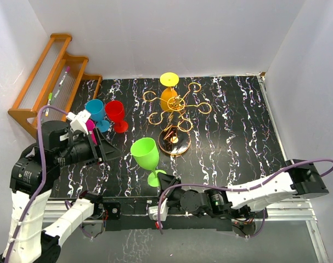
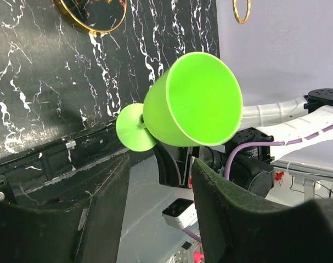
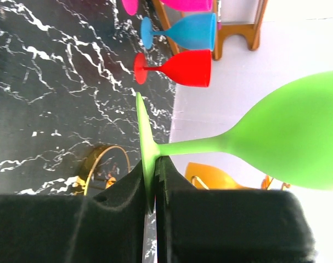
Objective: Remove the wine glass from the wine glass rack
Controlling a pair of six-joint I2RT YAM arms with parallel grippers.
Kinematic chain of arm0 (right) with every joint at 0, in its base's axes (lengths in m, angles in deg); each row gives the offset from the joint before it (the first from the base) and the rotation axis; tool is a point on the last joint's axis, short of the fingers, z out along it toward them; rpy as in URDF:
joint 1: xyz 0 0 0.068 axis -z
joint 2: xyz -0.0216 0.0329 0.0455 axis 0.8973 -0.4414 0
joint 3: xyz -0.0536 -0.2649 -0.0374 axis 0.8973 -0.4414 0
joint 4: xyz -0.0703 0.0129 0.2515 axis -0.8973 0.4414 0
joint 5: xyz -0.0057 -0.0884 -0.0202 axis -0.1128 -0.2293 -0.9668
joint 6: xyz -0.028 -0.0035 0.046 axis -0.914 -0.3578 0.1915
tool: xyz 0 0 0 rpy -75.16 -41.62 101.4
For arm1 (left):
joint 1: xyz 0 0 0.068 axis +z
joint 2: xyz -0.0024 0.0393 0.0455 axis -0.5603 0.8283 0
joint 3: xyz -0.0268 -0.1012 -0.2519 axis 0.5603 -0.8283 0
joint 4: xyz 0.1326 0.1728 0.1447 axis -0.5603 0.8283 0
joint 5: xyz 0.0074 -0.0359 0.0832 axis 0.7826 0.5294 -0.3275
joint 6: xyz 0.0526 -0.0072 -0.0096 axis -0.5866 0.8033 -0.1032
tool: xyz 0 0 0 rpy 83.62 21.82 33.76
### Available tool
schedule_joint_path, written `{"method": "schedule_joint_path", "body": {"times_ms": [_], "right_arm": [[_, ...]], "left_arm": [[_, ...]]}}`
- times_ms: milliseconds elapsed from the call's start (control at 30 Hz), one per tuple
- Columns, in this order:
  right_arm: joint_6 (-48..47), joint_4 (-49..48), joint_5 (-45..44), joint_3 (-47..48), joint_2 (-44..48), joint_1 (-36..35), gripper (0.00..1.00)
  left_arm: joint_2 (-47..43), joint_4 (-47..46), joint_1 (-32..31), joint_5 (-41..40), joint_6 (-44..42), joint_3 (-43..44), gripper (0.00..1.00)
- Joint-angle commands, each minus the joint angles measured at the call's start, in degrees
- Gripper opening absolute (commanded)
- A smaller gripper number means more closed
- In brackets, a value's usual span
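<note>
The gold wire wine glass rack (image 1: 175,112) stands mid-table, with one yellow-orange glass (image 1: 169,79) hanging upside down on it. A green wine glass (image 1: 146,153) is off the rack, near the front edge. My right gripper (image 1: 159,183) is shut on its round foot (image 3: 145,143), with the bowl (image 3: 298,137) sticking out to the side. My left gripper (image 1: 107,148) is open and empty, left of the green glass. The left wrist view shows the green glass (image 2: 193,101) beyond the spread fingers (image 2: 100,213).
Red (image 1: 116,113), blue (image 1: 96,111) and pink (image 1: 90,126) glasses stand together at the left of the table. A stepped wooden shelf (image 1: 51,82) leans in the back left corner. White walls close in the table on three sides.
</note>
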Motion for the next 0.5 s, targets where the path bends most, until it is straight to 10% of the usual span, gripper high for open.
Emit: {"method": "schedule_joint_path", "body": {"times_ms": [0,467], "right_arm": [[-10.24,-14.61,-2.69,-1.69,-0.67,-6.9,0.08],[-20.82,-25.73,-2.52,-4.48,-6.51,-8.7,0.08]], "left_arm": [[-0.46,0.2,-0.15,2.44,-0.27,-1.48,0.47],[-0.51,-0.62,-0.15,2.18,-0.05,-3.21,0.48]]}}
